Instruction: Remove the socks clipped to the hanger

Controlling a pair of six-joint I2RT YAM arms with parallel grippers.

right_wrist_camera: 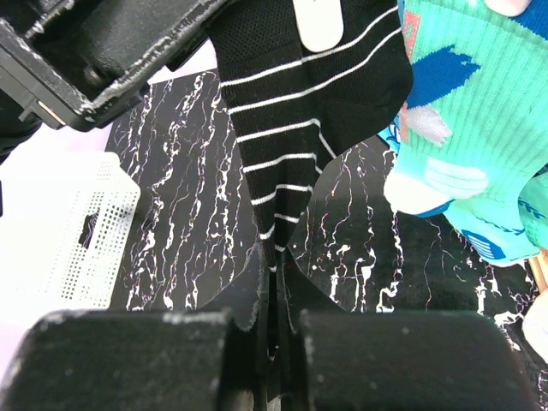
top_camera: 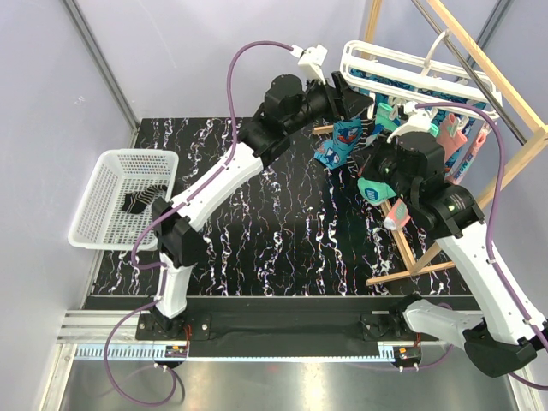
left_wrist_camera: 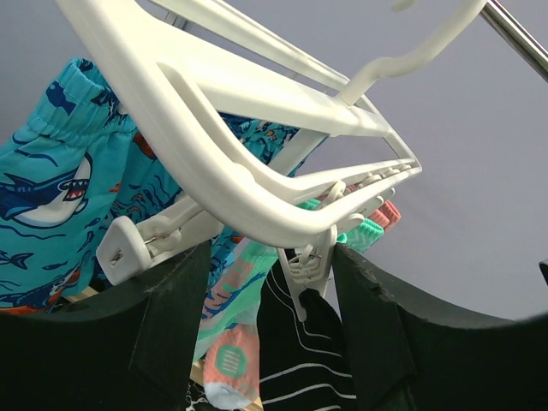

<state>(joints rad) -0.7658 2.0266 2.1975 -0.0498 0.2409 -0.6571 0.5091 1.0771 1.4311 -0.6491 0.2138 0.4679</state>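
The white hanger hangs from the wooden frame at the back right with several socks clipped under it. In the left wrist view my left gripper is open, its fingers either side of a white clip that holds the dark striped sock. The hanger's frame is just above. My right gripper is shut on the lower end of the striped sock, which hangs taut from its clip. The shark-print sock and a salmon and mint sock hang beside it.
A white basket at the table's left holds a dark striped sock. The wooden bar frame stands at the right, its legs reaching onto the table. A mint sock hangs right of the right gripper. Both arms meet under the hanger.
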